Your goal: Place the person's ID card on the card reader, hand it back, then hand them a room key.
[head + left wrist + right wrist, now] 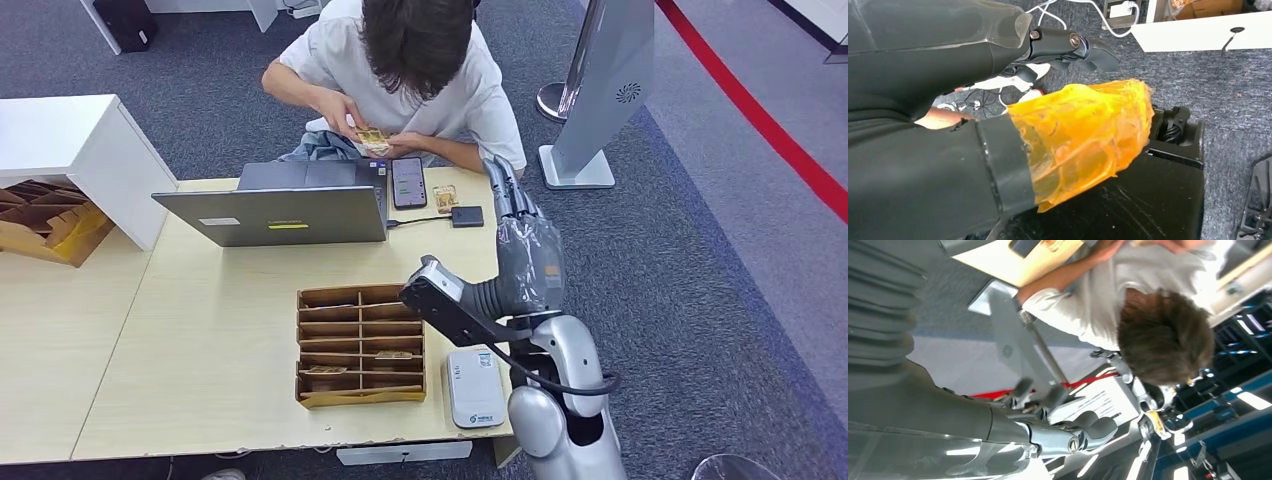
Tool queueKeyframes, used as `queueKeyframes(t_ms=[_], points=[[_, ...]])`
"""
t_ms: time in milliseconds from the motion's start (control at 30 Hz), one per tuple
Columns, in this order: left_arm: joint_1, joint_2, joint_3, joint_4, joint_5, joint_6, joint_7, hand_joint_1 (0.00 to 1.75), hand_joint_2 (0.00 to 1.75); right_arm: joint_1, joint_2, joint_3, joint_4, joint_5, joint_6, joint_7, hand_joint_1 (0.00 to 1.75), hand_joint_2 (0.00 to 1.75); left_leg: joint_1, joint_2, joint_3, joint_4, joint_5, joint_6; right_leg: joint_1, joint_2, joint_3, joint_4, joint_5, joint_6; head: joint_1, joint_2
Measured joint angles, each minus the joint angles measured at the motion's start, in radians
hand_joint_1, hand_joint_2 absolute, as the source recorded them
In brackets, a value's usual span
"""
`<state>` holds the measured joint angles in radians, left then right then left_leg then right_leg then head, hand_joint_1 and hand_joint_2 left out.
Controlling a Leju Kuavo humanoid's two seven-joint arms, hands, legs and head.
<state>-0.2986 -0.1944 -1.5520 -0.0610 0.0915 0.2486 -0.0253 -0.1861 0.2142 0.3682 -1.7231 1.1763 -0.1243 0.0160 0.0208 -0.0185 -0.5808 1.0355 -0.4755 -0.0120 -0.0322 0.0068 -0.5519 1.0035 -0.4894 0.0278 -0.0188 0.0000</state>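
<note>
A person in a white shirt sits across the table and fingers a small yellowish card or wallet (372, 138) with both hands. My right hand (515, 205) is raised over the table's far right corner, fingers stretched toward the person, holding nothing. In the right wrist view that hand (1063, 435) is empty, with the person's head beyond it. A small black card reader (467, 216) lies just left of the hand, cabled to the laptop. A wooden key-card rack (360, 343) with a few cards stands near me. My left hand (1048, 125), its thumb wrapped in orange film, hangs by the floor, empty.
An open grey laptop (285, 212), a phone (408, 182) and a small card (445, 197) lie at the table's far side. A white box device (474, 386) sits beside the rack. A white cabinet (70, 150) stands on the left, a kiosk stand (600, 90) on the right.
</note>
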Motion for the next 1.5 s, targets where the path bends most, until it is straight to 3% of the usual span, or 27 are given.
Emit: queueKeyframes(t_ms=[367, 867, 1333, 1500], points=[[0.009, 0.008, 0.0, 0.0, 0.059, 0.03, 0.011, 0.0, 0.0, 0.147, -0.001, 0.01, -0.176, -0.337, 0.0, -0.12, 0.0, 0.0, 0.0, 0.0, -0.001, 0.0, 0.0, 0.0, 0.0, 0.0, 0.0, 0.0, 0.0, 0.0, 0.0, 0.0], [0.038, 0.01, 0.0, 0.02, 0.196, 0.092, -0.023, 0.0, 0.0, 0.334, -0.01, 0.0, -0.321, -0.67, 0.119, -0.24, 0.0, 0.0, 0.0, 0.0, -0.001, 0.0, 0.0, 0.0, 0.0, 0.0, -0.001, 0.0, 0.0, 0.0, 0.0, 0.0], [0.046, 0.01, 0.0, 0.033, 0.22, 0.102, -0.023, 0.0, 0.0, 0.379, -0.01, -0.011, -0.34, -0.7, 0.147, -0.245, 0.0, 0.0, 0.0, 0.0, -0.001, 0.0, 0.0, 0.0, 0.0, 0.0, -0.001, 0.0, 0.0, 0.0, 0.0, 0.0], [0.048, 0.01, 0.0, 0.035, 0.228, 0.105, -0.02, 0.0, 0.0, 0.395, -0.014, -0.01, -0.34, -0.626, 0.148, -0.238, 0.0, 0.0, 0.0, 0.0, -0.001, 0.0, 0.0, 0.0, 0.0, 0.0, -0.001, 0.0, -0.001, 0.0, 0.0, 0.0]])
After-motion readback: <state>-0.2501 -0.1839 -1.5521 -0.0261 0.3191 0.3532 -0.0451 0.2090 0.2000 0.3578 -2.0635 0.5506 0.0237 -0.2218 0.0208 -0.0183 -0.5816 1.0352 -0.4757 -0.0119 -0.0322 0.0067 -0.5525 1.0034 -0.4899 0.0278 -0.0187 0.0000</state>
